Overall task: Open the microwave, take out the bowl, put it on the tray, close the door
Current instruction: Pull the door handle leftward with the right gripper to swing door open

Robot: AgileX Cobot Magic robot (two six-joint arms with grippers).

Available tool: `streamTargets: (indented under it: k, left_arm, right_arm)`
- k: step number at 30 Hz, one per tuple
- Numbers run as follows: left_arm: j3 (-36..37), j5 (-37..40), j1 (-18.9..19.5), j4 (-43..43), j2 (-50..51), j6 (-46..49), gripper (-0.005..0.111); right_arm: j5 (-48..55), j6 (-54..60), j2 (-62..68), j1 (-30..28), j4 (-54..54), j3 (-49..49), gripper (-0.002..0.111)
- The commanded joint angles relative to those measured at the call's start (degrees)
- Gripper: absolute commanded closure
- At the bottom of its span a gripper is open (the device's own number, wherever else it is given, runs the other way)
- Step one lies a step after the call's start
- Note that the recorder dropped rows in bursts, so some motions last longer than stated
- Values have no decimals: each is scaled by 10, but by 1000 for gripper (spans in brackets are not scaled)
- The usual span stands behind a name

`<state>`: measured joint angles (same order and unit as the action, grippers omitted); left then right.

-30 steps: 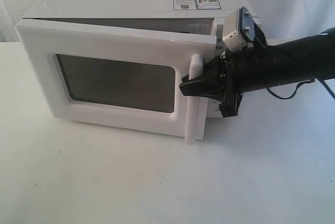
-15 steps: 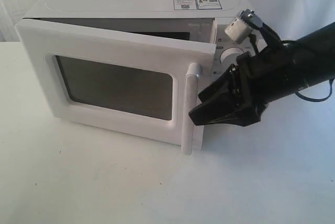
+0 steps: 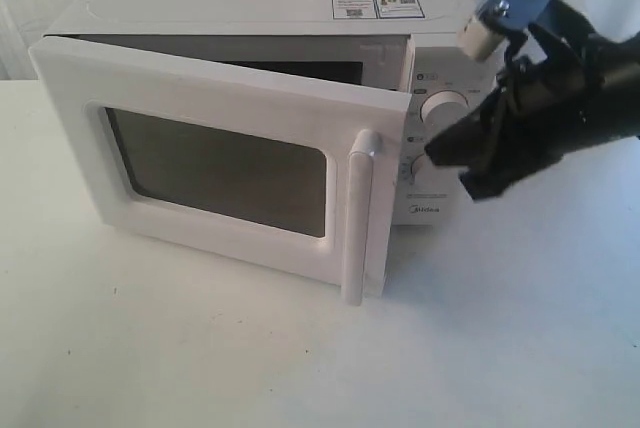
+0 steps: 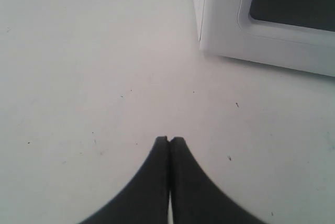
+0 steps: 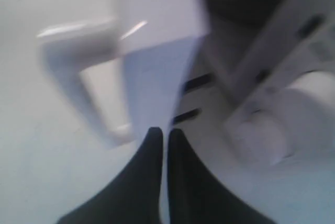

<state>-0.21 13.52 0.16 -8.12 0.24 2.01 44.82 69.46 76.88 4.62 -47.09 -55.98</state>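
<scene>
The white microwave point(image 3: 250, 8) stands at the back of the table with its door point(image 3: 215, 163) swung partly open, the bar handle point(image 3: 358, 218) toward me. My right gripper point(image 3: 432, 155) hovers in front of the control panel, right of the handle and apart from it, shut on nothing. The blurred right wrist view shows its fingertips point(image 5: 162, 131) close to the door's free edge point(image 5: 157, 51), the handle point(image 5: 78, 72) beside it. My left gripper point(image 4: 169, 140) is shut over bare table, near the microwave's lower corner point(image 4: 220, 30). The bowl is hidden; no tray is in view.
The upper knob point(image 3: 443, 106) is visible; the lower knob sits partly behind the right gripper. A white table point(image 3: 300, 358) stretches in front of the microwave. A pale backdrop closes the scene behind. The left arm does not show in the exterior view.
The right gripper has left the handle and moved right and up toward the control panel. The door has swung a little further open.
</scene>
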Motion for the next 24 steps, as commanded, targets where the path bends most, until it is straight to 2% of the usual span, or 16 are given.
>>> streamTargets:
  k: [1,6,13,20,24]
  left_arm:
    - [2,-2,-3,-3,-2,-3,107]
    - [2,-2,-3,-3,-2,-3,107]
    - [2,-2,-3,-3,-2,-3,107]
    - [2,-2,-3,-3,-2,-3,107]
    - [2,-2,-3,-3,-2,-3,107]
  right_arm:
    - [-151,13,15,0,-118,1,108]
    - [-111,81,27,0,-179,1,108]
    - [100,158,26,0,-138,1,108]
    - [173,162,26,0,-140,1,108]
    - [251,162,28,4,-191,1,108]
